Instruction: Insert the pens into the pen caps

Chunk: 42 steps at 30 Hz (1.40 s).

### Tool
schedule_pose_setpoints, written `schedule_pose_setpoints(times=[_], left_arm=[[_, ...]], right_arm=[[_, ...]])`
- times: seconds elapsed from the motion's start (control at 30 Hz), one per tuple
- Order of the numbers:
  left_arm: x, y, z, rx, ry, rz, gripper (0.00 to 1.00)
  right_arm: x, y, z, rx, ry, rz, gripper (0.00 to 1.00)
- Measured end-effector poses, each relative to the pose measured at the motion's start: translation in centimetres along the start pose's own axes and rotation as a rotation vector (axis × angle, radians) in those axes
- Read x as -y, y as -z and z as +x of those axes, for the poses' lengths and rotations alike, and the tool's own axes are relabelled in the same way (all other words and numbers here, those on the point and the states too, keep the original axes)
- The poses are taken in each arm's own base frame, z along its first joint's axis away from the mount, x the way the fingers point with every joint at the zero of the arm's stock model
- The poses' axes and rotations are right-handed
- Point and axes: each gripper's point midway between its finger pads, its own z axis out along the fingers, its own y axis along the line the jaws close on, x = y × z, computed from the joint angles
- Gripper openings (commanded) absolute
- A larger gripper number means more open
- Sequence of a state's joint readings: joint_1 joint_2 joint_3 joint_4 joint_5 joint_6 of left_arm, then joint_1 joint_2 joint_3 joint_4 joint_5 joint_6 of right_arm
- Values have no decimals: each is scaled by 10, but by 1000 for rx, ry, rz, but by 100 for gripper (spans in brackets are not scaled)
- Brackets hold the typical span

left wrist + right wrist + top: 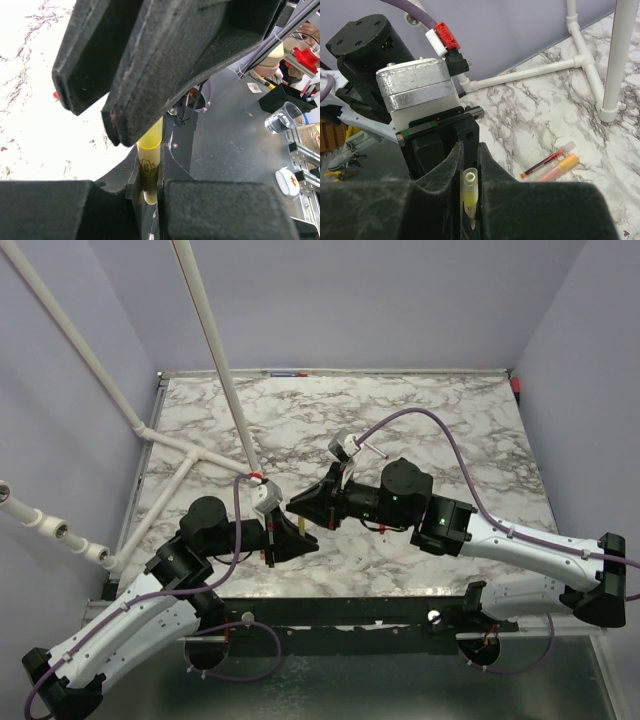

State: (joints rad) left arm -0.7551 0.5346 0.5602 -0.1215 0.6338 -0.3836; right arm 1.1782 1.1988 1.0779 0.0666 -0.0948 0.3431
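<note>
My left gripper (299, 538) (149, 176) is shut on a yellow pen (149, 159) with dark print on its barrel; the pen also shows in the top view (301, 527). Its upper end runs behind the right gripper's fingers (150, 60). My right gripper (298, 506) (471, 196) is shut on a translucent yellowish pen cap (470, 190), its hollow end toward the right wrist camera. The two grippers meet tip to tip above the table's near middle. I cannot tell if the pen is inside the cap. A red pen (546, 163) and an orange pen (561, 167) lie on the marble.
A white pipe frame (190, 450) (585, 60) stands on the left of the marble table (440, 420), one post (615, 75) close to the loose pens. A dark ledge (380, 610) runs along the near edge. Purple cables (470, 480) loop over the right arm.
</note>
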Motion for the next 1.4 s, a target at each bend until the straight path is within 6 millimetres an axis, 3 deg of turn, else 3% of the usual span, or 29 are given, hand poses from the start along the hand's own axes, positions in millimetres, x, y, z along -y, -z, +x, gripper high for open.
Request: schedule_pose_setpoints(times=[0.9, 1.4], left_arm=[[-4, 2, 28, -127, 46, -14, 0], [7, 1, 6, -162, 34, -7, 0]], right_arm=[[5, 6, 35, -54, -74, 10, 0], [-1, 11, 16, 66, -105, 8, 0]])
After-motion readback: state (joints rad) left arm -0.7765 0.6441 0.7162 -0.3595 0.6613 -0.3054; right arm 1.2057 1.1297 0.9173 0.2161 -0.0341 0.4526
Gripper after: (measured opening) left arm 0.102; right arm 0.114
